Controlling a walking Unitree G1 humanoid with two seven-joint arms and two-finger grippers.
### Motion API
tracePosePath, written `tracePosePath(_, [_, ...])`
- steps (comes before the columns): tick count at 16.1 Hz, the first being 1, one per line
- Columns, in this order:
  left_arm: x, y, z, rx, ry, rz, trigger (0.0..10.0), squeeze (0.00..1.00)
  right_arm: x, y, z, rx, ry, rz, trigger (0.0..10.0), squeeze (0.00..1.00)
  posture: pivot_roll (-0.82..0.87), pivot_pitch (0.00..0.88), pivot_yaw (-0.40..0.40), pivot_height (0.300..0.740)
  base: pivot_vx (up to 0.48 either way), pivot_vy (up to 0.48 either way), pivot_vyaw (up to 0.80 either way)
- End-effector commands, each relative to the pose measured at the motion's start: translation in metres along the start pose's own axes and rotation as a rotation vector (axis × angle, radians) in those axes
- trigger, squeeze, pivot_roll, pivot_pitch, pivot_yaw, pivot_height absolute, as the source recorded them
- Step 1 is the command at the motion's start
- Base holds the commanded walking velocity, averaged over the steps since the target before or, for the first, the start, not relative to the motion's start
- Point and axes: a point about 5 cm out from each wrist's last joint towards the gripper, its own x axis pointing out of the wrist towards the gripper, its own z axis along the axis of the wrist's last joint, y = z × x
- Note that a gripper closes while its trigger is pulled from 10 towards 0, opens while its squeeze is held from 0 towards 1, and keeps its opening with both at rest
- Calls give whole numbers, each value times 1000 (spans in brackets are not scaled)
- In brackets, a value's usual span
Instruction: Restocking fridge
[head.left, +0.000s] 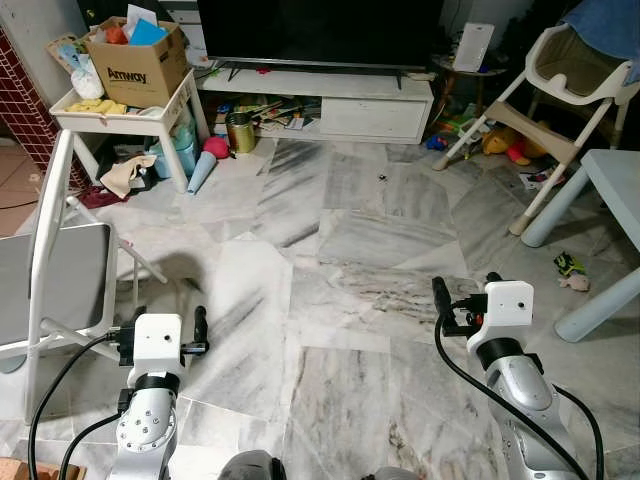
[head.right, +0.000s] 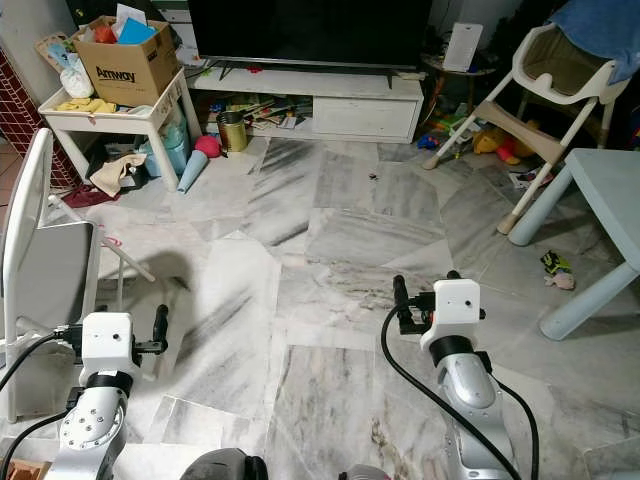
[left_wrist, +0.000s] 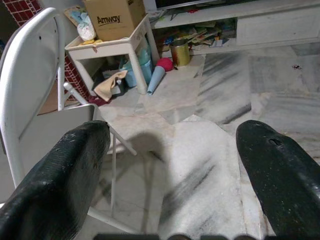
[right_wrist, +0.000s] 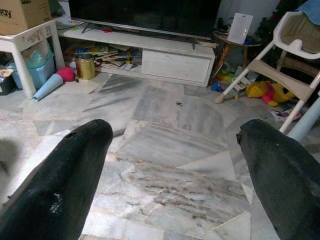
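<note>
- Since neither hand carries anything, both arms sit low and forward in a travelling pose over the marble floor (head.left: 330, 300): the left hand (head.left: 168, 327) and the right hand (head.left: 465, 288) each have their fingers spread wide with nothing between them, as both wrist views confirm.
- While no fridge or groceries can be seen, the restocking looks not yet begun; I judge the robot has to walk to the kitchen first.
- Just beside the left arm stands a white folding chair (head.left: 60, 260), probably pushed aside to leave the floor free.
- To the right, a pale blue desk (head.left: 615, 175) and a white high chair (head.left: 560, 90) keep to the room's edge.
- Farther off, a small white desk (head.left: 125, 112) carries a cardboard box (head.left: 138, 62), with clutter stowed beneath it.
- Farthest, a television (head.left: 320, 30) stands on a low white cabinet (head.left: 330, 100).
- The right wrist view adds a yellow soft toy (right_wrist: 260, 90) under the high chair; the left wrist view shows a gold tin (left_wrist: 180, 52) more clearly.
</note>
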Motion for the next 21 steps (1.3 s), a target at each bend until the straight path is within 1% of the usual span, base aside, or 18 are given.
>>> tracePosePath(1, [34,-12,97,-55,-270,-133,10000,0,43,40,56,89,-110,93,10000,0,61,75,44,740,0,0,0])
tracePosePath(2, [35,-15,98,-58,-280,-145,10000,0,43,39,55,71,-109,85,10000,0,55,68,43,740,0,0,0])
tracePosePath(3, [34,-16,97,-54,-276,-123,10000,0,41,38,55,38,-113,58,10000,0,48,53,50,740,0,0,0])
tracePosePath(19, [34,-16,97,-54,-276,-123,10000,0,41,38,55,38,-113,58,10000,0,48,53,50,740,0,0,0])
tracePosePath(20, [34,-15,92,-60,-254,-85,10000,0,37,34,50,31,-101,27,10000,0,38,73,66,740,0,0,0])
tracePosePath(21, [32,-16,80,-35,-178,-78,10000,0,29,24,38,-3,-68,-21,10000,0,39,72,63,740,0,0,0])
